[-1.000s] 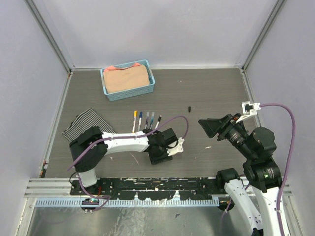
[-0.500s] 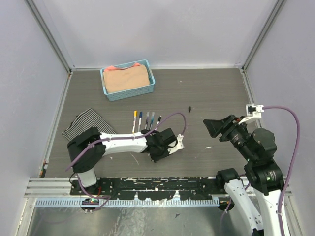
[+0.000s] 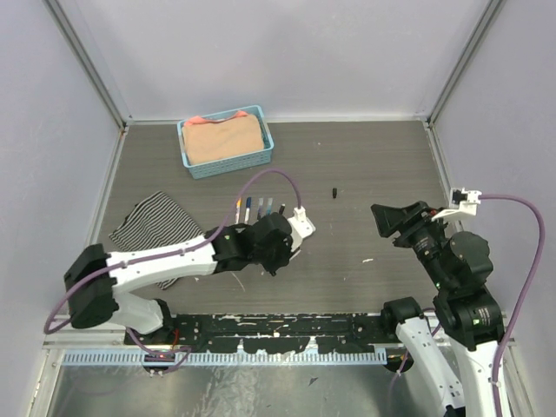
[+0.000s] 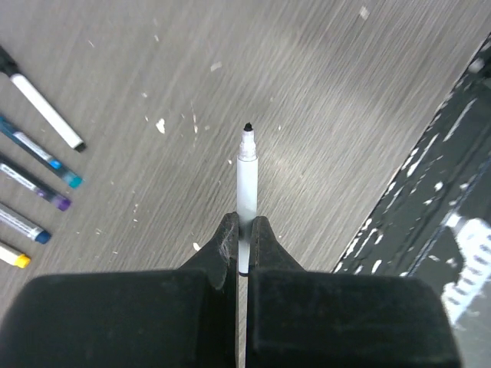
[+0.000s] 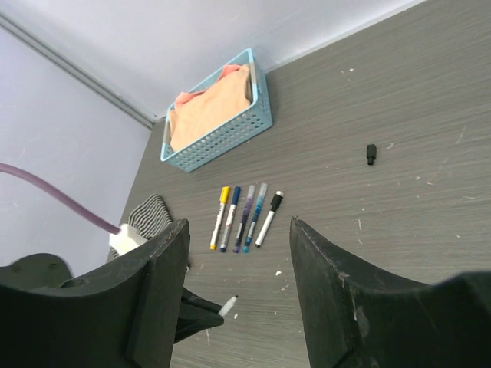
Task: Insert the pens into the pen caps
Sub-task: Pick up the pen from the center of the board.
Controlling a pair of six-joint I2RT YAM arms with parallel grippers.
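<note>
1 pen (image 4: 247, 172) btw left gripper (image 4: 245, 224) jaws

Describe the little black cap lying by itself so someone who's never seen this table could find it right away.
Find the blue basket at the far end, then the row of pens in front of it. Right of that row, lying alone and touching nothing, is the black cap: a short dark stub with no white barrel.

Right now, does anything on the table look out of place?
One small black cap lies alone, well apart from the row of pens. The left gripper is shut on an uncapped black-tipped pen that likely needs it. Nothing else stands out.
</note>
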